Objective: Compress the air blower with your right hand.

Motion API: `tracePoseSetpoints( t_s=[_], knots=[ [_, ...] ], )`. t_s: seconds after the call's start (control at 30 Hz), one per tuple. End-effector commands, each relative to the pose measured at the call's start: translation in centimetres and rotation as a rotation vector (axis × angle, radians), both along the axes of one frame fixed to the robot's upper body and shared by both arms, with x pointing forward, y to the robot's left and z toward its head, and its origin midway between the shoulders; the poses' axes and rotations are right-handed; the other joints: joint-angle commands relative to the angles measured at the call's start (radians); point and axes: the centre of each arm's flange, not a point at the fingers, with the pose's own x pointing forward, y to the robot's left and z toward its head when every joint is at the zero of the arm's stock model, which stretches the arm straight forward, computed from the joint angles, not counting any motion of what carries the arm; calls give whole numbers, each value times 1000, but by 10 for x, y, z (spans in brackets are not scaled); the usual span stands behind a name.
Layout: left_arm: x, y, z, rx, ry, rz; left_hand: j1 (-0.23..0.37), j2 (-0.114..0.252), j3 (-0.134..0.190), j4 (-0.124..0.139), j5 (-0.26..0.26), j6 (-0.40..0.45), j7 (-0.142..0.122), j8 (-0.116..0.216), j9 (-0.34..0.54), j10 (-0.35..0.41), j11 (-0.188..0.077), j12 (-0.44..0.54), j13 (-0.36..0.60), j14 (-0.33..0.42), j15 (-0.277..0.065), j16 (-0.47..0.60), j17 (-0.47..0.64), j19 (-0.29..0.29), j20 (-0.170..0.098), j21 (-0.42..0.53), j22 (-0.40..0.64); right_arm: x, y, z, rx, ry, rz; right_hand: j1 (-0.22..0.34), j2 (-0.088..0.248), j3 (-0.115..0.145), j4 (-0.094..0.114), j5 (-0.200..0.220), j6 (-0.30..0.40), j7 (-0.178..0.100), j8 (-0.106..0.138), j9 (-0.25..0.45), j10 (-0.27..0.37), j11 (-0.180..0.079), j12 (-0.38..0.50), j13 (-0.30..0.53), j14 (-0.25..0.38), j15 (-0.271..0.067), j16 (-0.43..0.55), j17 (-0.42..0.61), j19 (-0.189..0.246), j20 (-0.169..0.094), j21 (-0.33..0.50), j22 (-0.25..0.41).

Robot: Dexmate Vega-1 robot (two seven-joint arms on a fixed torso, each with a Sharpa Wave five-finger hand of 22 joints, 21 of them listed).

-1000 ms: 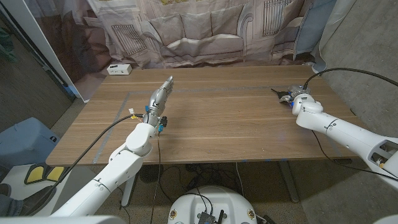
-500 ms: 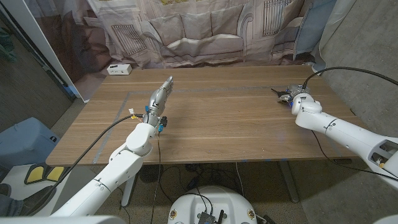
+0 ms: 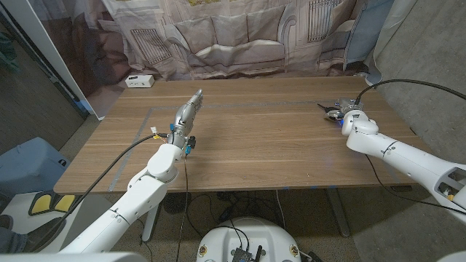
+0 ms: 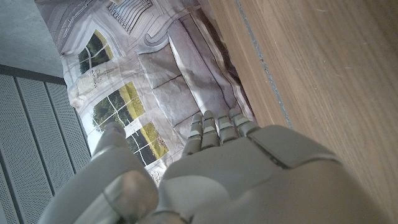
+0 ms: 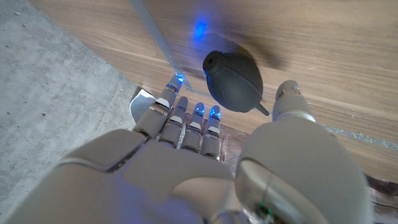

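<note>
The air blower is a dark grey rubber bulb with a short nozzle, lying on the wooden table near its far right edge. It shows as a small dark shape in the head view. My right hand is just beside it, fingers apart and the thumb spread. The bulb lies just beyond the fingertips and I see no grip on it. Over the table's left part my left hand points away from me with straight fingers and holds nothing.
A small white box sits at the table's far left corner. A printed curtain hangs behind the table. The table's right edge runs close to the blower. A thin tape line crosses the tabletop.
My right hand has opened wider and lifted slightly. The left arm and the blower have stayed where they were.
</note>
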Motion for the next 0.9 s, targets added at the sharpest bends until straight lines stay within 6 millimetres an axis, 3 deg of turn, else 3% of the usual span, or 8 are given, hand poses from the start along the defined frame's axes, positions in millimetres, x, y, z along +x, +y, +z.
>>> tracePoseSetpoints(
  t_s=[0.03, 0.1, 0.2, 0.23, 0.43, 0.67, 0.8, 0.9],
  knots=[
    [-1, 1, 2, 4, -6, -8, 3, 7, 7, 0, -1, 4, 0, -1, 3, 7, 0, -3, 5, 4, 5, -1, 5, 0, 4, 3, 5, -10, 1, 1, 29, -84, 26, -20, 1, -2, 13, 4, 4, 4, 7, 2, 3, 11, 11, 3, -4, 0, 12, 1, -5, -5, 8, 3],
    [-1, 1, 2, 5, -6, -8, 4, 7, 8, 0, -1, 4, 0, -2, 3, 8, 0, -3, 5, 4, 4, -1, 5, 2, 3, 3, 5, -11, 1, 1, 33, -90, 33, -44, 4, -9, 24, 4, 8, 19, 10, 2, 8, 18, 14, 3, -3, -1, 16, 1, -2, -5, 11, 3],
    [-1, 0, 2, 3, -9, -10, 4, 8, 8, -1, -1, 4, 1, -2, 3, 9, 0, -2, 5, 7, 5, 0, 5, 8, -4, 5, 5, -13, 2, 1, 53, -120, 49, -90, 8, -23, 43, 6, 21, 45, 15, 1, 27, 82, 22, 1, 3, -2, 24, 0, 1, -8, 15, 3],
    [-1, 0, 2, 3, -9, -13, 5, 8, 9, -1, -1, 5, 1, -1, 3, 9, 2, -2, 5, 9, 5, 1, 5, 14, -9, 8, 5, -14, 2, 1, 61, -127, 53, -96, 8, -25, 46, 7, 25, 57, 17, 1, 29, 91, 23, 1, 4, -2, 25, -1, 2, -9, 16, 3],
    [0, 1, 3, 3, -12, -11, 7, 9, 11, -2, -1, 3, 3, -2, 3, 9, 2, -2, 5, 10, 1, 1, 5, 17, -12, 8, 5, -20, 4, 2, 93, -187, 79, -124, 8, -34, 55, 9, 7, 95, 9, -1, 16, 118, 17, -1, -11, 9, 20, -5, -4, -13, 15, 2],
    [1, 2, 3, 3, -10, -11, 8, 9, 13, -3, -1, 4, 3, -2, 3, 12, 0, -1, 5, 9, 2, 0, 5, 15, -11, 7, 5, -25, 4, 3, 129, -229, 116, -152, 3, -45, 64, 12, -37, 95, -4, -2, -6, 118, 11, -2, -24, 11, 18, -8, -19, -11, 11, 2],
    [2, 1, 4, 6, -12, -13, 9, 9, 13, -3, -1, 9, -1, 0, 3, 15, -3, 0, 5, 12, -3, 1, 5, 16, -12, 7, 5, -26, 2, 1, 172, -265, 169, -195, 10, -58, 84, 15, 2, 108, 16, 0, 1, 138, 18, -2, -32, 13, 21, -9, -27, -12, 13, 2],
    [2, 1, 5, 7, -12, -15, 9, 9, 14, -3, -1, 11, -3, 1, 3, 17, -6, 1, 5, 15, -9, 1, 4, 17, -14, 7, 5, -28, 3, 0, 179, -295, 184, -206, 14, -60, 89, 16, 13, 109, 20, 1, 7, 137, 21, -2, -26, 13, 24, -9, -27, -13, 13, 2]
  ],
)
